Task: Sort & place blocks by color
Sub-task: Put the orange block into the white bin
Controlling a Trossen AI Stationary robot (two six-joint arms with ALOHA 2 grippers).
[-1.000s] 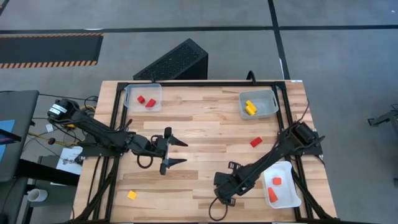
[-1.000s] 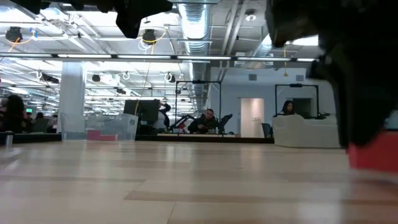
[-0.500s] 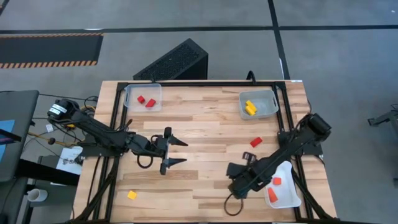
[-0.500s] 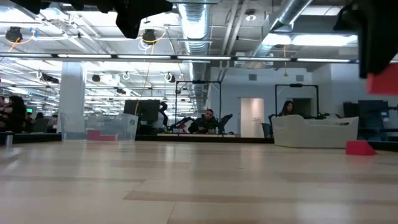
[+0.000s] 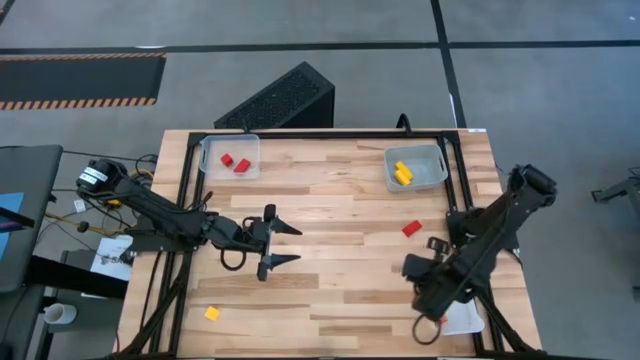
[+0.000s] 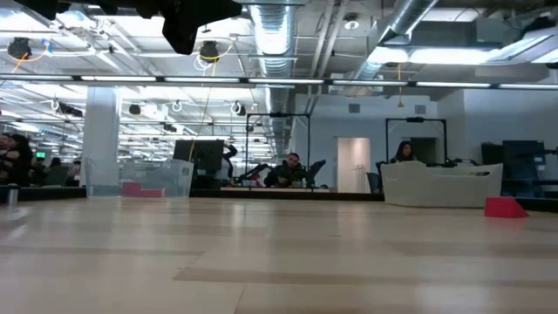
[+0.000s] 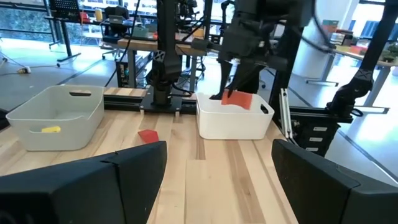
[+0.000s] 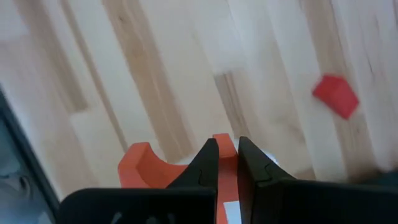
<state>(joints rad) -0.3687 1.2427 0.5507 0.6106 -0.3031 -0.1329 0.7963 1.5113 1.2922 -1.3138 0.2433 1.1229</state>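
My right gripper (image 5: 437,300) hangs over the white tray (image 5: 467,320) at the table's near right corner, shut on an orange block (image 7: 237,99) with a curved notch. My left gripper (image 5: 283,244) waits open over the table's middle left. One red block (image 5: 411,228) and one yellow block (image 5: 212,313) lie flat on the wood. Two red blocks (image 5: 235,162) sit in the far left tray, and yellow blocks (image 5: 402,172) in the far right tray. The arm hides the blocks inside the white tray. My right gripper pinches the orange block at one end (image 8: 224,147) between its two fingers, coming from above and pointing down. The notched part (image 8: 140,168) sticks out beside one finger. The block is lifted clear and hangs just over the white tray's rim (image 7: 231,111).
A black metal frame (image 5: 320,133) runs along the table's edges. A dark box (image 5: 278,98) lies on the floor beyond the far edge. Bare wood (image 5: 330,290) stretches between the two arms. In the low view, people sit at desks far behind the table.
My right gripper has lifted the orange block off the wood near the table's middle. It has carried the block toward the right edge until it hangs over the white tray, rising out of the low view. It has stayed shut throughout.
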